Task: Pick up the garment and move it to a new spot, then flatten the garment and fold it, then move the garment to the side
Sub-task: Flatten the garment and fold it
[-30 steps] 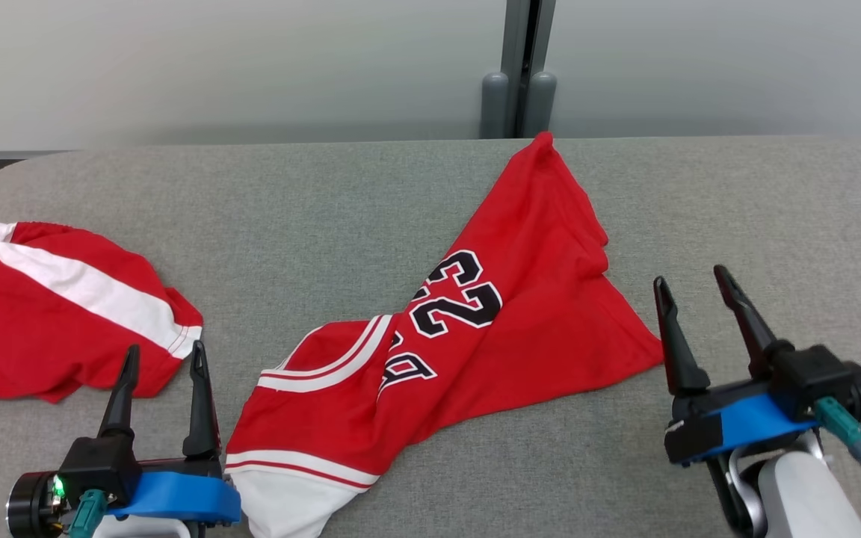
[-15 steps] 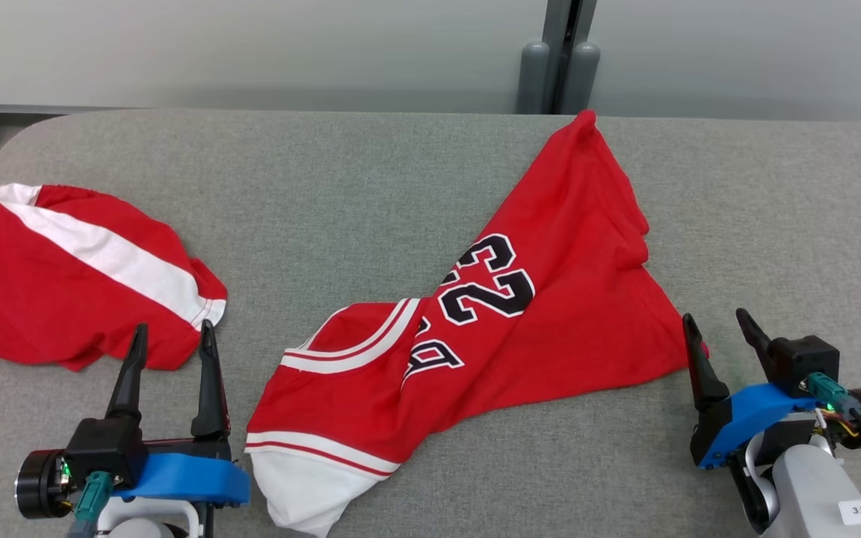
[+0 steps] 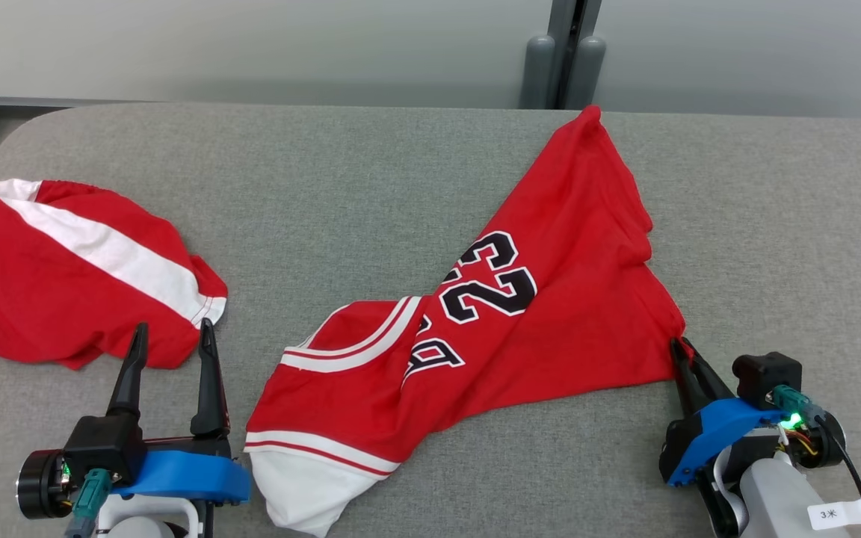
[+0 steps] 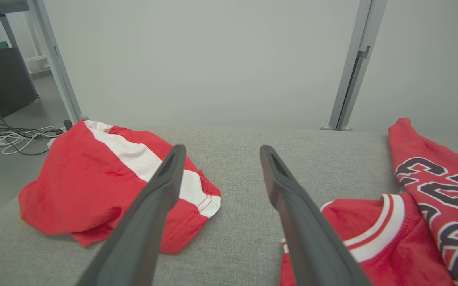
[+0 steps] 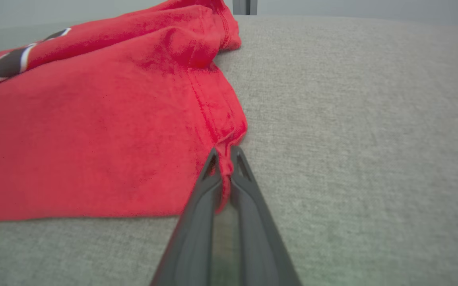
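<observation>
Right claw [image 3: 679, 345] is pinched almost closed on the jersey [image 3: 550, 299], gripping the red corner that lies nearest the robot's right. From the right wrist, a small fold of hem is squeezed between the tips of that claw [image 5: 225, 153], and the rest of the cloth spreads away to the left over the grey tabletop [image 3: 326, 187]. The jersey lies crumpled and slantwise across the middle of the tabletop. One point reaches the far edge, the white-trimmed neckline and a white patch sit at the near edge, and the black 23 faces up. Left claw [image 3: 173, 329] stands wide open with nothing in it, at the near edge between the jersey and the red, white-striped shorts [image 3: 42, 299]. Its tips are just beside the shorts; whether they touch is unclear. From the left wrist, its fingers [image 4: 153, 206] frame bare tabletop, shorts to one side, jersey to the other.
</observation>
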Tool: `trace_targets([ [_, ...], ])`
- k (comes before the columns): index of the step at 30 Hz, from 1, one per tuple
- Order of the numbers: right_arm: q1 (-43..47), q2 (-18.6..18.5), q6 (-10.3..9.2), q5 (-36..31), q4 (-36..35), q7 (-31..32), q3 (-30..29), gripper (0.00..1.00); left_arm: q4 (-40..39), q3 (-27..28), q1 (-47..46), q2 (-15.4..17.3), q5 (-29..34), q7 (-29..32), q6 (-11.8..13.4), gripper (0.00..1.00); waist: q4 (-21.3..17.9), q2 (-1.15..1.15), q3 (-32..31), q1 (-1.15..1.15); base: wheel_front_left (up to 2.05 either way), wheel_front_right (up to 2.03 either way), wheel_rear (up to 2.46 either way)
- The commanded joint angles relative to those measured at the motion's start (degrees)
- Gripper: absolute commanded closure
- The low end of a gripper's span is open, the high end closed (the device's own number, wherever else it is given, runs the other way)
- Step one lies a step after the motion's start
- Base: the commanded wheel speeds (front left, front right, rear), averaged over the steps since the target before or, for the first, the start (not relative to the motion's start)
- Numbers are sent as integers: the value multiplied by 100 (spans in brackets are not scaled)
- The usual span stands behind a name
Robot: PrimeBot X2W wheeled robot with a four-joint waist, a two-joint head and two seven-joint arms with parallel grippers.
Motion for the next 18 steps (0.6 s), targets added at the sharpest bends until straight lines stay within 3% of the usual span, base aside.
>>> trace_targets([
  [1,78,18,1,101,-166,0,38,100,9,19,-28,-8,-17,-29,16,0,-77,0,-55,-1,0,0,0],
  [6,392,-51,1,308,-715,-2,46,100,31,52,132,-9,12,-29,5,0,-278,0,-199,-1,0,0,0],
  [18,1572,-379,0,692,-1891,202,-604,100,4,94,360,-12,-2,-29,11,0,-610,0,-407,-1,0,0,0],
])
